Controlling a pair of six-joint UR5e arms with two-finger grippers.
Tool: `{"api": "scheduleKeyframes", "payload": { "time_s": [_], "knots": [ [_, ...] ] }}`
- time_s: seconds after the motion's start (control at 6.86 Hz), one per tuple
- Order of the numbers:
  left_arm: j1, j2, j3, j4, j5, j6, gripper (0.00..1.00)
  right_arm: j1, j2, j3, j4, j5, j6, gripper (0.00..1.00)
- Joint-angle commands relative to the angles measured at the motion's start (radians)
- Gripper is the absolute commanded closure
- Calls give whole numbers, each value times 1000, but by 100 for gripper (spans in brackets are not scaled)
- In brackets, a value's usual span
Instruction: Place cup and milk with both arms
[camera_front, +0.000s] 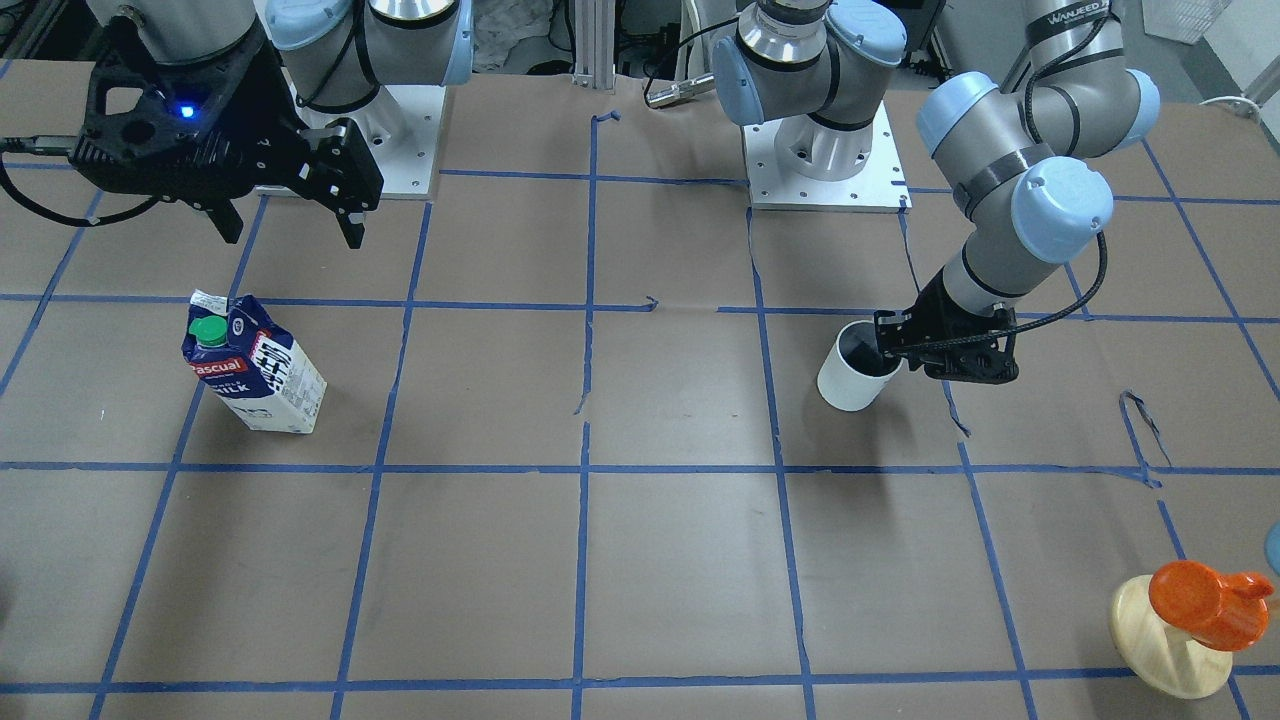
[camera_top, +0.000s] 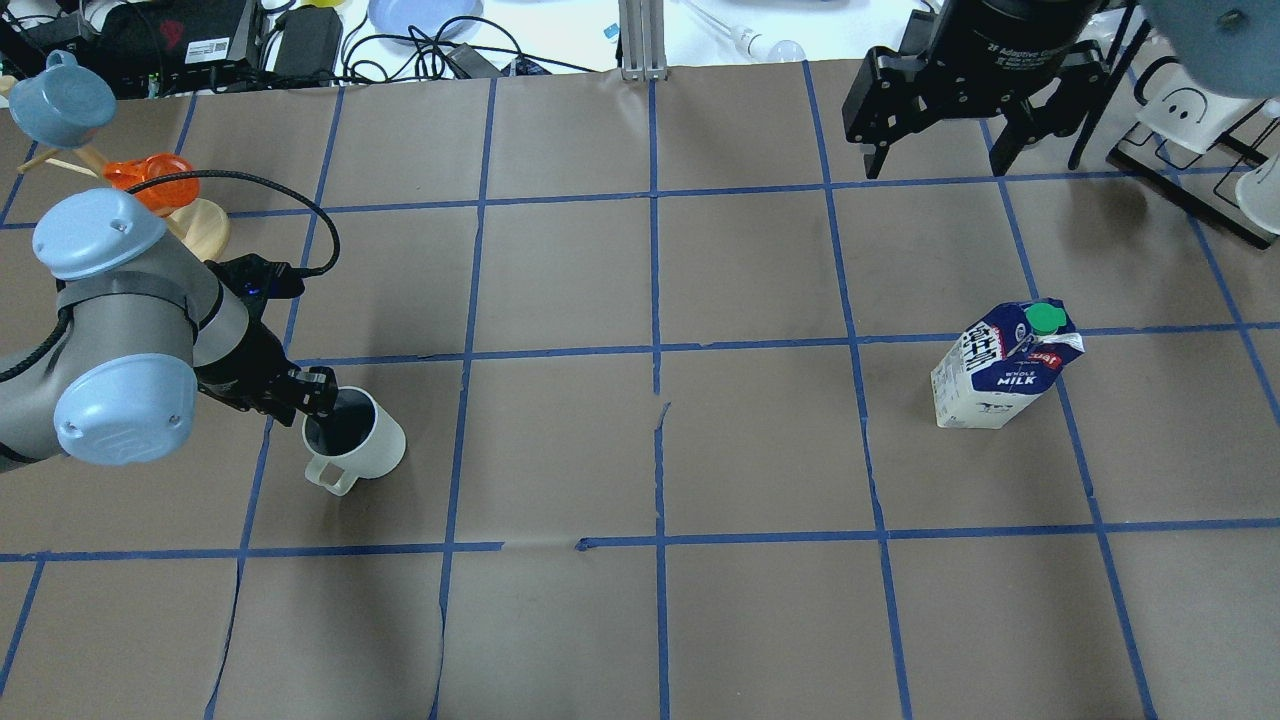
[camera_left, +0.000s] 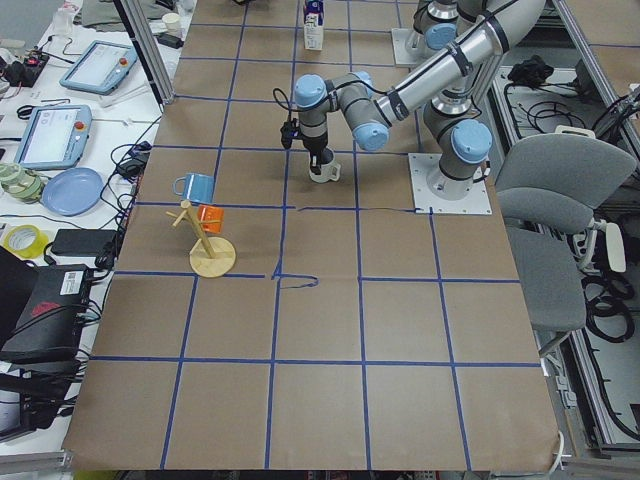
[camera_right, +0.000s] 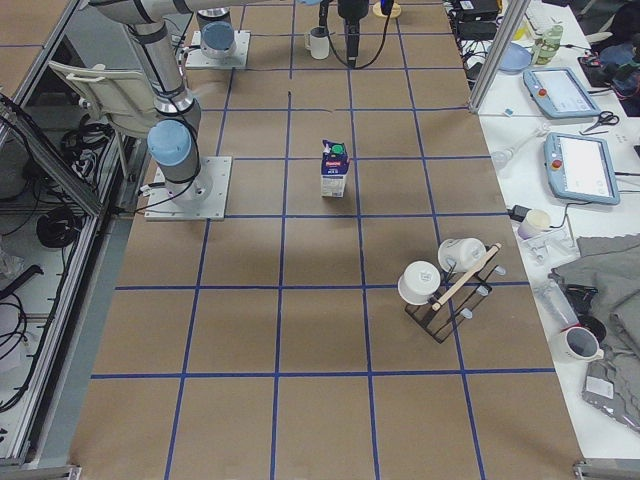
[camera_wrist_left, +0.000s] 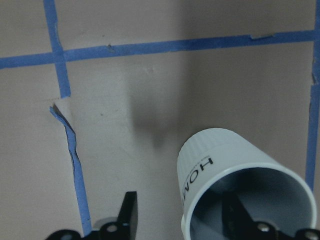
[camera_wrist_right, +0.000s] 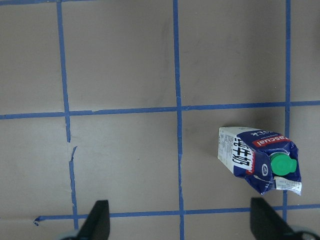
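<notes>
Black fingers (camera_wrist_left: 129, 220) of the left gripper (camera_wrist_left: 182, 200) straddle the rim of the cup (camera_top: 375, 445). One finger reaches down into the dark inside. The other hangs outside the white wall with a clear gap to it, and the gripper is closing on the rim. The cup stands on the brown paper of the bench (camera_top: 560, 290), toward the bench's left edge and about midway between the robot's edge and the far edge. Its handle (camera_top: 335, 480) points back toward the robot's edge. Lettering runs down the ribbed outer wall in the left wrist view.

The right gripper (camera_front: 292, 238) hangs well above the bench about midway between the robot's edge and the far edge with its fingers spread wide, holding nothing. The milk (camera_front: 255, 370) stands upright below and to the right of it, well apart from the fingers and toward the bench's right edge. Its green cap (camera_wrist_right: 282, 165) is on top, and the red label and "MILK" lettering face the far edge. Cup and milk are well apart, with the middle of the bench between them.

Blue tape (camera_top: 655, 240) marks the paper in a grid of squares. At the far left corner a wooden stand (camera_front: 1160, 640) carries an orange cup (camera_front: 1205, 600) and a blue cup (camera_top: 60, 100). Near the far right corner a dark rack (camera_right: 445, 300) holds white mugs.
</notes>
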Motion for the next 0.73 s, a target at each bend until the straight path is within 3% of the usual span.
{"api": "scheduleKeyframes", "payload": {
  "time_s": [0.0, 0.29, 0.58],
  "knots": [
    [-8, 4, 3, 4, -44, -46, 100, 0, 0, 0, -2, 2, -2, 0],
    [-119, 11, 86, -9, -75, -239, 100, 0, 2, 0, -2, 2, 0, 0],
    [-392, -32, 173, -8, -70, -565, 100, -2, 0, 3, -2, 2, -2, 0]
  ]
}}
